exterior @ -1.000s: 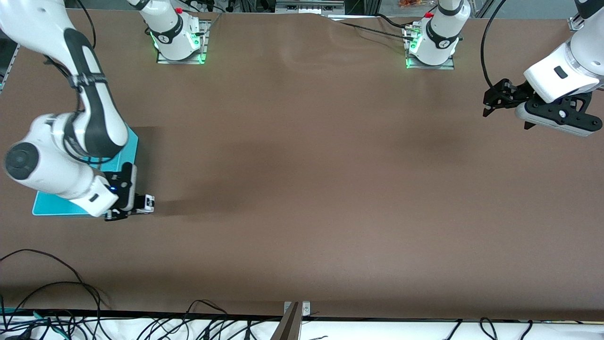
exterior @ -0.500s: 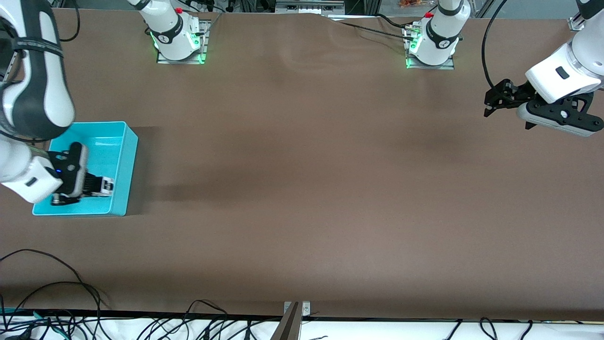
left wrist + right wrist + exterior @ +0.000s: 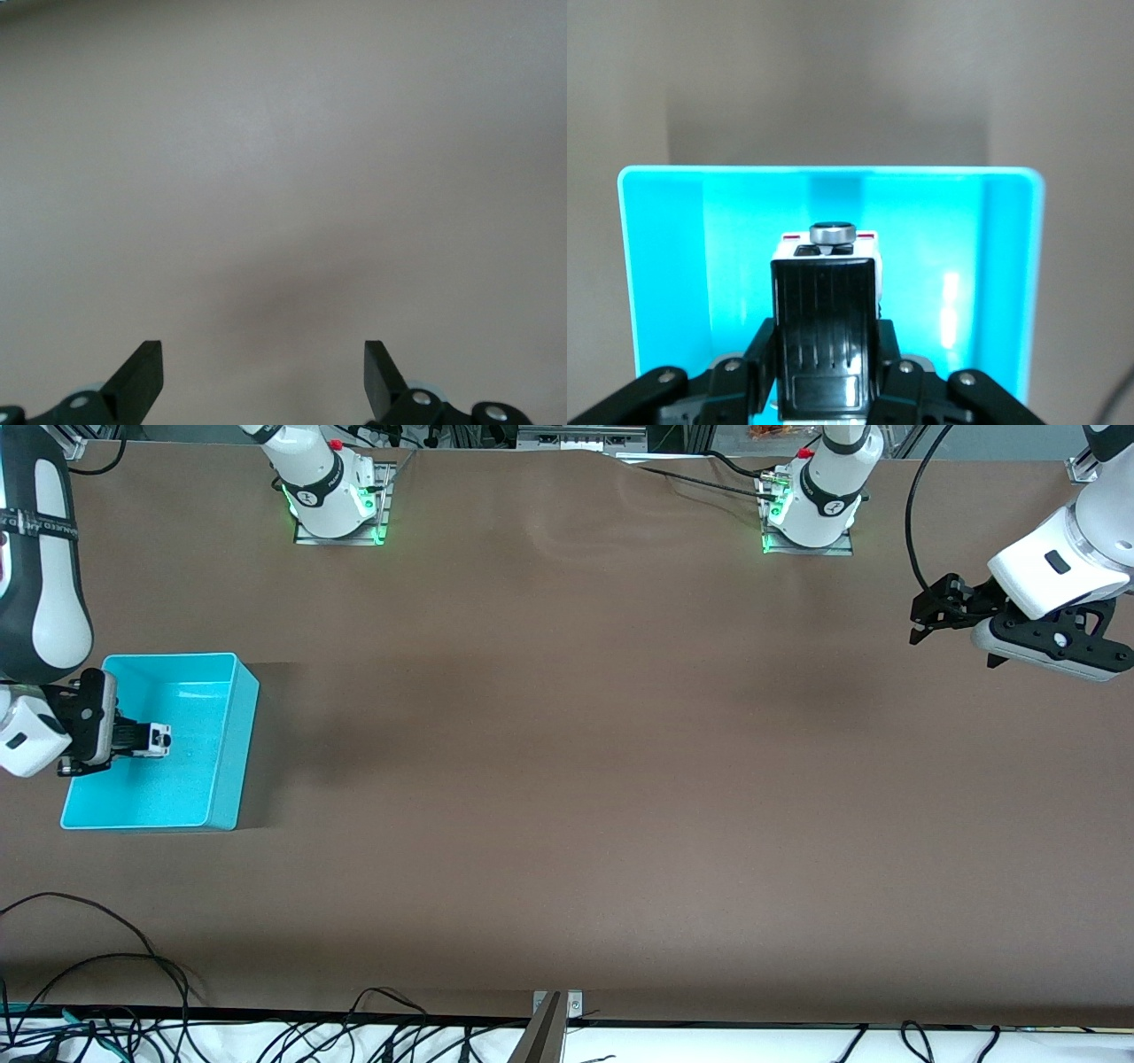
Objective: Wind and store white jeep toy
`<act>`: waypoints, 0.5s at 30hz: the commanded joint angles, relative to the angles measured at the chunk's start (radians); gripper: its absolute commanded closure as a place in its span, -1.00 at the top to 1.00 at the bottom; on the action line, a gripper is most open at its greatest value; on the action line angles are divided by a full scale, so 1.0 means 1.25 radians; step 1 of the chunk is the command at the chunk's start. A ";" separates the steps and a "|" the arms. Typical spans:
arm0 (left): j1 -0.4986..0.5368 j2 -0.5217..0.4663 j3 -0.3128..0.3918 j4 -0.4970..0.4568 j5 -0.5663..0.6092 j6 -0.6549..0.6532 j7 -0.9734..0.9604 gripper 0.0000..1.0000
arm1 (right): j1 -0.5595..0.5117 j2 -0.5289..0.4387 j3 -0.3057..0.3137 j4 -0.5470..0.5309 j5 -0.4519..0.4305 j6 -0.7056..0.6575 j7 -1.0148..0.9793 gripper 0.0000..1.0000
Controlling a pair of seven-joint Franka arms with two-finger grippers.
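Right wrist view: fingers (image 3: pixel 764 350) clamp white jeep toy (image 3: pixel 825 332).

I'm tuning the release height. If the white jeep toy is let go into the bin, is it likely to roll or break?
Held in the right gripper, the white jeep toy looks like small rigid plastic, probably light and sturdy. Being wheeled, it may roll briefly; the turquoise bin walls should stop it.

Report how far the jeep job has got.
Not done yet: the jeep is picked up, shut in the right gripper; winding cannot be judged. In hand: that gripper holds it over the turquoise bin. Left: let it go into the bin. The left gripper waits open at the left arm's end.
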 commanded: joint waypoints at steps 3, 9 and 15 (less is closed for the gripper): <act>0.007 0.004 -0.002 0.011 -0.014 -0.008 0.001 1.00 | -0.034 -0.076 -0.007 -0.242 0.043 0.215 -0.095 -0.61; 0.007 0.003 -0.002 0.011 -0.014 -0.008 0.001 1.00 | -0.064 -0.053 -0.008 -0.299 0.072 0.289 -0.121 -0.61; 0.007 0.003 -0.004 0.011 -0.014 -0.008 0.001 1.00 | -0.069 -0.044 -0.009 -0.348 0.079 0.359 -0.159 -0.60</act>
